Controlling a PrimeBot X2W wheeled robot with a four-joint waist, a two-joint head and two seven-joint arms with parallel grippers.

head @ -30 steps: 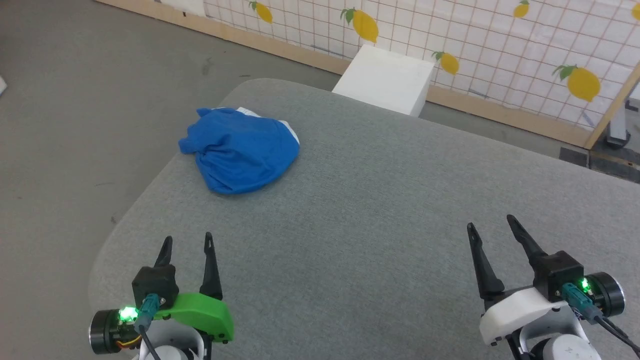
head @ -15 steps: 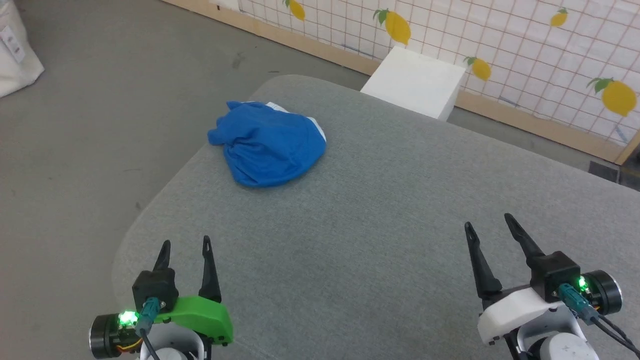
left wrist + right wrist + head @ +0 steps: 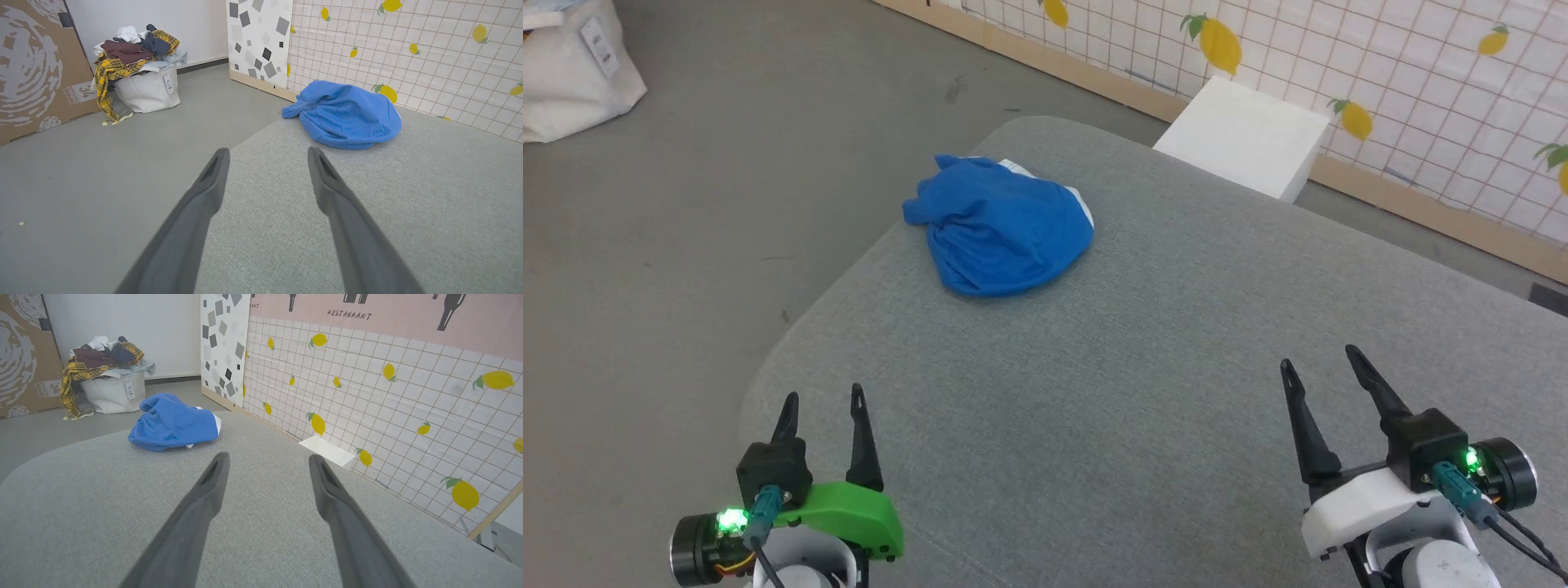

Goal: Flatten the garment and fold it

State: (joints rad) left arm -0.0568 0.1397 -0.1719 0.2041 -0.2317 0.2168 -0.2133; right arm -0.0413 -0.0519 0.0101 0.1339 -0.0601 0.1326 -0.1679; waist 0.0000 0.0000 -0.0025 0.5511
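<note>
The garment (image 3: 1001, 227) is a bright blue bundle with a white edge, lying crumpled near the far left corner of the grey table (image 3: 1143, 384). It also appears ahead in the left wrist view as the garment (image 3: 347, 116) and in the right wrist view as the garment (image 3: 173, 424). My left gripper (image 3: 822, 397) hovers open at the table's near left edge, well short of the cloth. My right gripper (image 3: 1319, 357) stands open at the near right, far from the garment. Nothing is between either pair of fingers.
A white box (image 3: 1245, 139) stands on the floor behind the table by the lemon-patterned wall. A white laundry bag (image 3: 147, 87) heaped with clothes sits on the floor to the left, beside a cardboard panel (image 3: 36, 69).
The head camera has turned left, so the whole picture slid right and the laundry bag came into view. Both grippers stay open and the garment lies as before.
</note>
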